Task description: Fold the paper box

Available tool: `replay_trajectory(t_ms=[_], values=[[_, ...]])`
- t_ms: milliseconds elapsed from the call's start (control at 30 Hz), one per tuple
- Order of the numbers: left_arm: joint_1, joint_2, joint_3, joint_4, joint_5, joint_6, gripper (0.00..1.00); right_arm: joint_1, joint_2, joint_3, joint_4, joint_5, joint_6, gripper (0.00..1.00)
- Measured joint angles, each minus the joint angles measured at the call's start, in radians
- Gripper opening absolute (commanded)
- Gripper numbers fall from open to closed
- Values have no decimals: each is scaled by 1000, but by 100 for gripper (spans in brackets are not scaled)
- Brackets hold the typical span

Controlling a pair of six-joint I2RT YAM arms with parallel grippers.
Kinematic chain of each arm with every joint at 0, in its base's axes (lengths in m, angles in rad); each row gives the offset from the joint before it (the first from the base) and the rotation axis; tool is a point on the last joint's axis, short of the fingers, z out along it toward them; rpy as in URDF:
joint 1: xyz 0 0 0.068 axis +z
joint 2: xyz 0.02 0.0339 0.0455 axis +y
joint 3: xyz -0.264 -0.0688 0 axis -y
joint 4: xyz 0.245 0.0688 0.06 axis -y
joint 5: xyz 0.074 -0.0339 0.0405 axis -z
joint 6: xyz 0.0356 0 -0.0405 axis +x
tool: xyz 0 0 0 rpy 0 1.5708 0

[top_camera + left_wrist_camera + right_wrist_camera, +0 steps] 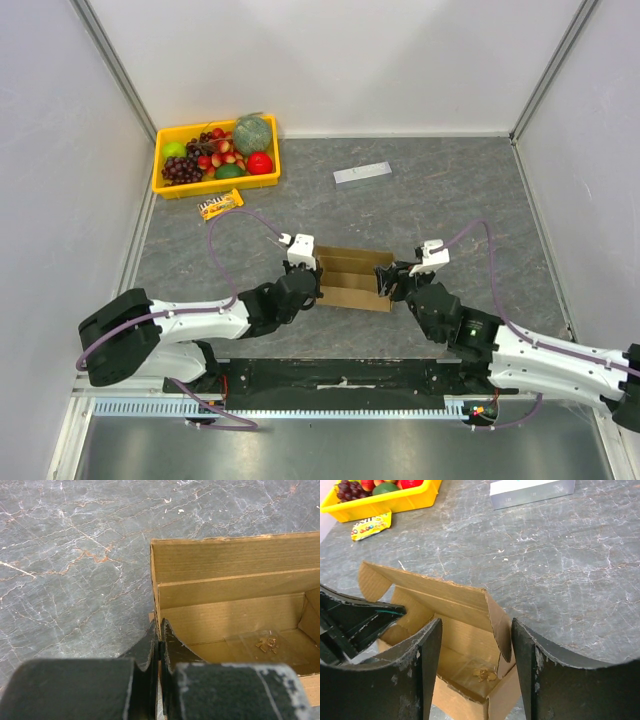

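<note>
The paper box [352, 277] is a small brown cardboard box, partly formed, standing open on the grey table between the two arms. My left gripper [313, 283] is shut on the box's left end wall [155, 600], one finger inside and one outside. My right gripper [390, 282] is open and straddles the box's right end, where a side flap [498, 625] stands loose between the fingers [427, 655]. Clear tape with a gold mark [482, 674] lies on the box floor; it also shows in the left wrist view [266, 643].
A yellow tray of plastic fruit [216, 154] stands at the back left, a candy packet [220, 204] lying just in front of it. A grey-white flat strip [362, 172] lies at the back centre. Light walls close the table at back and sides.
</note>
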Motion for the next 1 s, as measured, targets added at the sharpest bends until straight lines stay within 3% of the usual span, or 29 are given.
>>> replay_trajectory(t_ms=[367, 533, 667, 767, 1000], values=[[-24, 0, -14, 19, -40, -4, 2, 0, -179, 60, -122, -158, -42, 64], [-39, 0, -16, 26, -48, -3, 2, 0, -60, 231, -132, -240, -80, 58], [-55, 0, -24, 39, -60, -3, 2, 0, 50, 347, -177, -190, -84, 54], [-67, -6, -40, 58, -68, -3, 2, -9, 145, 432, -235, -151, -86, 43], [-92, -32, -73, 82, -78, -3, 2, -138, 287, 505, -387, -234, -16, 34]])
